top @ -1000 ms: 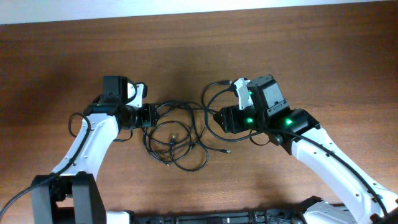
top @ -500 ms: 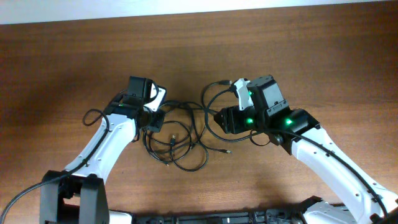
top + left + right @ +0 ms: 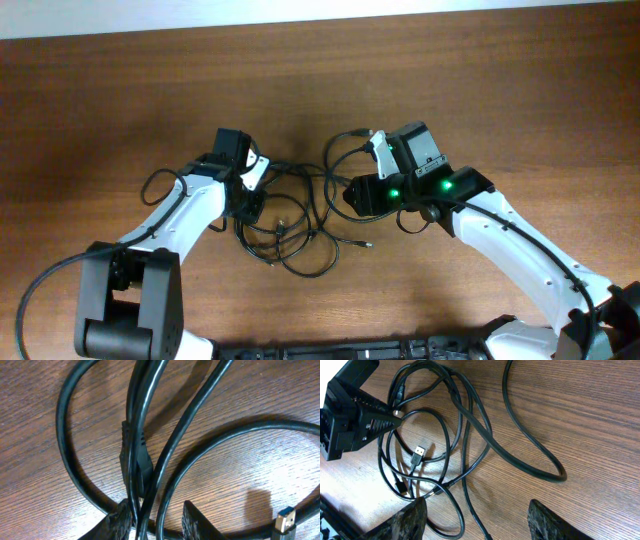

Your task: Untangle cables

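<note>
- Overhead, the cables [image 3: 290, 228] lie as a tangle of black loops at the centre of the wooden table [image 3: 520, 90], between the two arms.
- At the tangle's left side, the left gripper [image 3: 157, 522] is down among the cords, its fingers [image 3: 120, 521] apart with several cords running between them.
- At the right edge, the right gripper [image 3: 479, 521] has its jaws spread wide and holds nothing.
- One metal-tipped plug [image 3: 285, 522] lies at the lower right of the left wrist view.

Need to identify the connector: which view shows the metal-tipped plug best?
Left wrist: the metal-tipped plug is close, its shiny shell clear at lower right. Right wrist shows it small, inside a cable loop; overhead, too small to tell.
</note>
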`<state>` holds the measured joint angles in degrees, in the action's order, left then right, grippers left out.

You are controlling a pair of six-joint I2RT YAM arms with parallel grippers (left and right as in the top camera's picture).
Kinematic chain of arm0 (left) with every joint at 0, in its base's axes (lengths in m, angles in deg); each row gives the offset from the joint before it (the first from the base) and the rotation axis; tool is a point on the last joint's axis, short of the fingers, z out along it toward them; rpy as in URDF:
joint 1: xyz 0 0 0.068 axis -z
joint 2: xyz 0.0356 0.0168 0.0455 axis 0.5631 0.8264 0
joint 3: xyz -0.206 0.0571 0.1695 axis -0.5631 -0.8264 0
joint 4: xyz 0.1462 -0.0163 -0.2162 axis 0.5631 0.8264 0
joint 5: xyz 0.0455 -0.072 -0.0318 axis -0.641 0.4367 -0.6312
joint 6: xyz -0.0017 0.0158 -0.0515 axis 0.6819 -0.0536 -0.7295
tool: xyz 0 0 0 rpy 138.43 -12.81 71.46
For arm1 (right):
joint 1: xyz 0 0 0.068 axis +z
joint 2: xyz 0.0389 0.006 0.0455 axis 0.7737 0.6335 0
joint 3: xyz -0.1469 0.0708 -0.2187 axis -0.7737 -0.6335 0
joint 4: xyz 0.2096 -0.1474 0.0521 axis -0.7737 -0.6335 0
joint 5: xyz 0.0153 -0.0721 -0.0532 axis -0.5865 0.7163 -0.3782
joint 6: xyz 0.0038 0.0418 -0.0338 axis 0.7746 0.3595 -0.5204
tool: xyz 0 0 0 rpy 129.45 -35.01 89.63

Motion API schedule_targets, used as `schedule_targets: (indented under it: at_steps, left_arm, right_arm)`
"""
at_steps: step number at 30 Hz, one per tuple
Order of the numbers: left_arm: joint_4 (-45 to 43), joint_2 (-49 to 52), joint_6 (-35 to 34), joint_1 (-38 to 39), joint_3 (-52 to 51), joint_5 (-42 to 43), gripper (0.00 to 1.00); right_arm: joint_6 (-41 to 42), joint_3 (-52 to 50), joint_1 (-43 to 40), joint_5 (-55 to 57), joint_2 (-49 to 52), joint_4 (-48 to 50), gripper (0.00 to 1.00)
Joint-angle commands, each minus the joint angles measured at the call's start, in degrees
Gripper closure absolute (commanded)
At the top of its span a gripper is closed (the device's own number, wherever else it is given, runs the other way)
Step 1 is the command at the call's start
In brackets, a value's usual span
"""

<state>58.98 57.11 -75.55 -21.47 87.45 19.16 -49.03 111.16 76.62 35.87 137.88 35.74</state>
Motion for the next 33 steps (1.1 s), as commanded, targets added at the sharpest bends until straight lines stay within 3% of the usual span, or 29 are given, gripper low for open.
schedule_targets:
  at_steps: [1,5,8,11,18,24,28,33]
  left_arm:
    - [0.3,0.5,0.5,0.2,0.0,-1.3,0.57]
    - [6.0,-0.1,0.5,0.2,6.4,-2.6,0.53]
    - [7.1,-0.1,0.5,0.8,8.7,-1.5,0.59]
    - [7.2,-0.1,0.6,2.6,8.4,-1.6,0.55]
    - [7.2,4.3,1.4,2.9,8.4,-1.9,0.63]
    - [8.8,8.6,2.3,2.9,8.4,-6.4,0.75]
    - [8.8,8.7,2.3,2.9,8.4,-6.4,0.76]
    - [8.9,8.7,2.2,2.9,8.6,-6.4,0.98]
  right_arm:
    - [-0.2,0.4,0.3,0.7,0.2,-0.1,0.36]
    - [-0.2,0.4,0.3,0.7,0.2,0.0,0.36]
    - [-0.2,0.4,0.3,0.7,0.2,0.0,0.36]
    - [-0.2,0.4,0.3,0.7,0.2,0.0,0.36]
    - [-0.2,0.4,0.3,0.7,0.2,0.2,0.36]
    - [-0.2,0.4,0.3,0.7,0.2,0.2,0.36]
    - [-0.2,0.4,0.3,0.7,0.2,0.2,0.36]
    - [-0.2,0.4,0.3,0.7,0.2,0.2,0.35]
